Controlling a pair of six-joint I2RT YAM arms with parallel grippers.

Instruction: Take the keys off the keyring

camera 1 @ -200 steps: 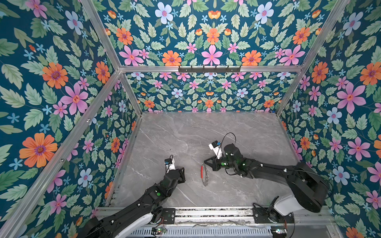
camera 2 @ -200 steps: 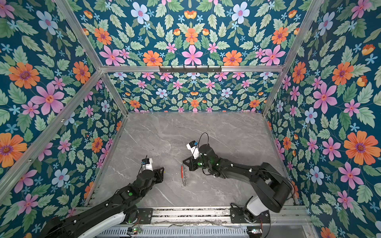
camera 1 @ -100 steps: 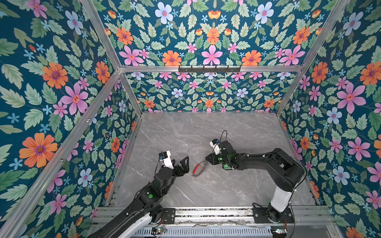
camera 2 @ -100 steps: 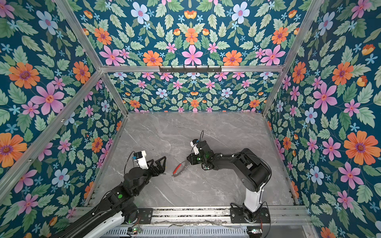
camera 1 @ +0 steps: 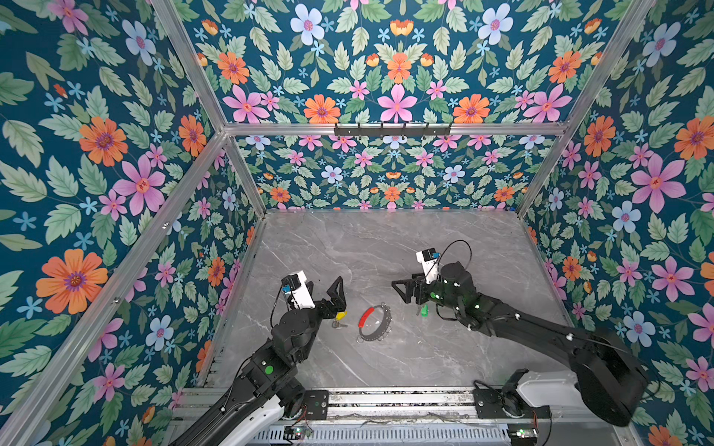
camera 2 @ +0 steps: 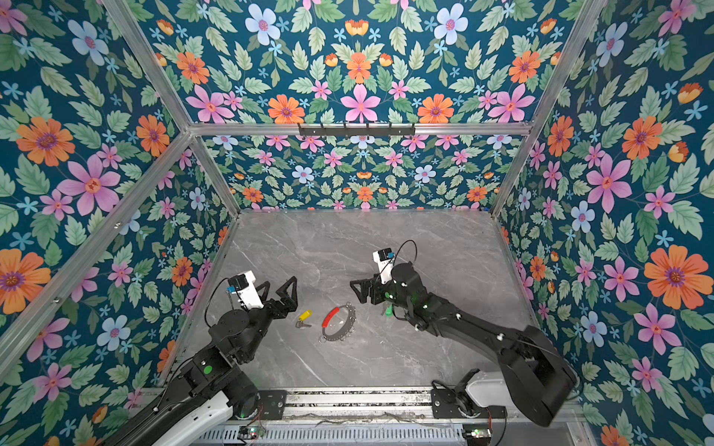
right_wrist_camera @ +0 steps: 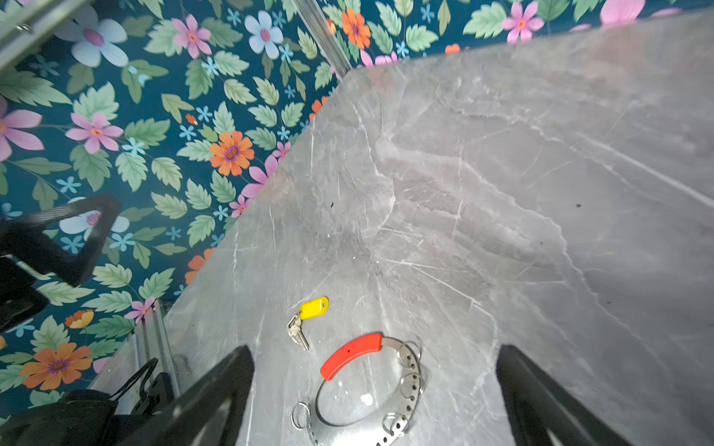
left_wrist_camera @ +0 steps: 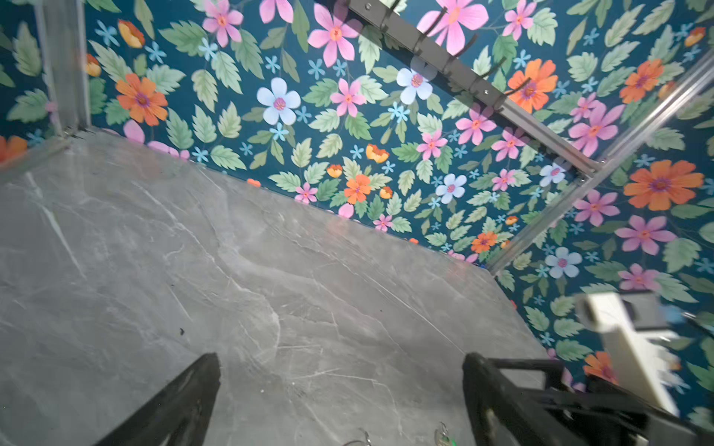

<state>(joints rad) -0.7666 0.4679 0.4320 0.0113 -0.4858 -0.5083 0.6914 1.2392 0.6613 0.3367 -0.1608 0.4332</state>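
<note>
right wrist, unlike left: yellow-tagged key [right_wrist_camera: 312, 309]

Grey marble table [camera 1: 386, 251]: keyring [camera 1: 365, 316], yellow-tag key [camera 1: 340, 316], green-tag key [camera 1: 424, 310]

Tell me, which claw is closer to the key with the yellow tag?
Left. The left claw hangs open high over the table, on the yellow-tagged key's side; the right claw is across the keyring from it.

Shiny metal keyring [right_wrist_camera: 413, 376] (red arc [right_wrist_camera: 351, 355] looks matt plastic), silver metal key [right_wrist_camera: 296, 333], glossy yellow tag [right_wrist_camera: 313, 307], smooth marble-look table [right_wrist_camera: 502, 193]
</note>
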